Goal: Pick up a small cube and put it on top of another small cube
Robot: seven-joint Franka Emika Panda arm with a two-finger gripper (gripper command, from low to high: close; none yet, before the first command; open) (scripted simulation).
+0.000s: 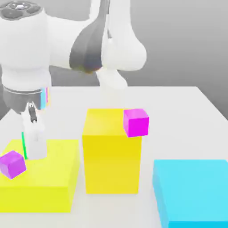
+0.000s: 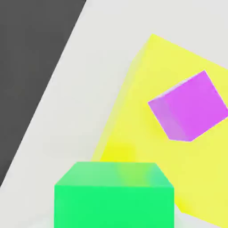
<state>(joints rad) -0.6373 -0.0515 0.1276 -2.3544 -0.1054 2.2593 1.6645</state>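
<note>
The small cube (image 2: 113,196), bright green, sits close in front of the hand camera; in the exterior view it shows as a thin green edge (image 1: 24,145) beside the white fingers. My gripper (image 1: 34,146) is shut on it, hovering just over the low yellow block (image 1: 53,178). The other small cube (image 1: 12,164), violet-purple, rests tilted on that block's corner toward the exterior view's left, a short way from my gripper. In the hand view the violet cube (image 2: 189,107) lies on the yellow surface (image 2: 147,80), apart from the green one.
A tall yellow block (image 1: 111,160) stands in the middle with a magenta-pink cube (image 1: 136,122) at its top corner. A large cyan block (image 1: 193,191) occupies the front of the exterior view's right. The white table (image 1: 187,116) stretches behind them.
</note>
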